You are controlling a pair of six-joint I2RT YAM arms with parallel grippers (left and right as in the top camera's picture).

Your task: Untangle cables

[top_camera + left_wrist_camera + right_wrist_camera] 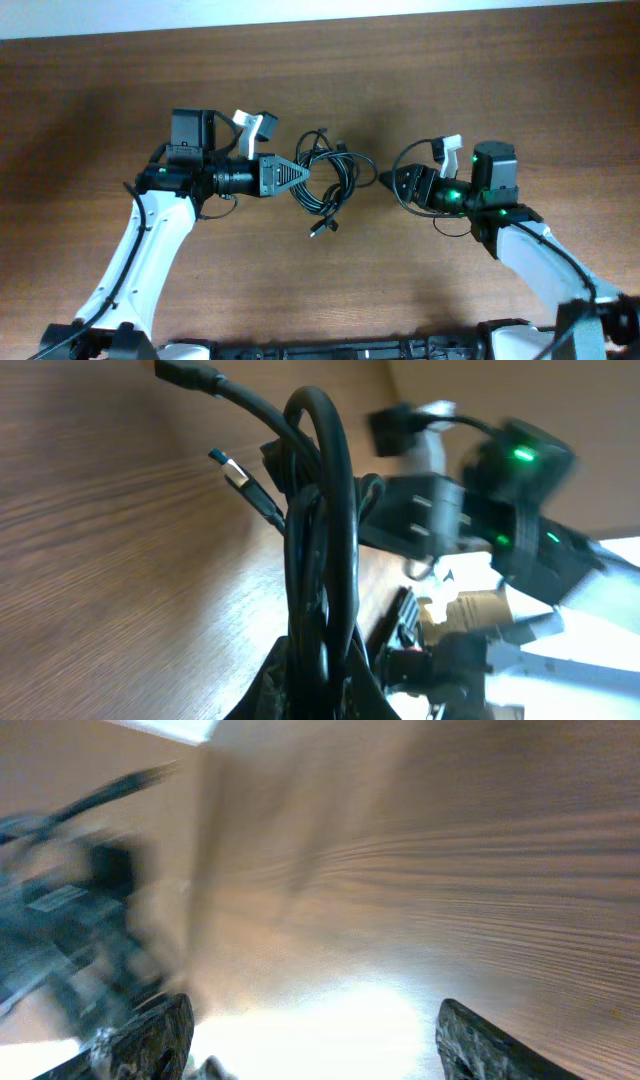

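At table (100, 70) centre, left tool (300, 176) clamps the cables (318, 196) — right tool (388, 182) gapes beside them.

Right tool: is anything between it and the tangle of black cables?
Nothing visible. Only a strip of brown wooden table lies between the open right tool and the tangle of thin black cables. The left tool is shut on the tangle's opposite side, out of that path.
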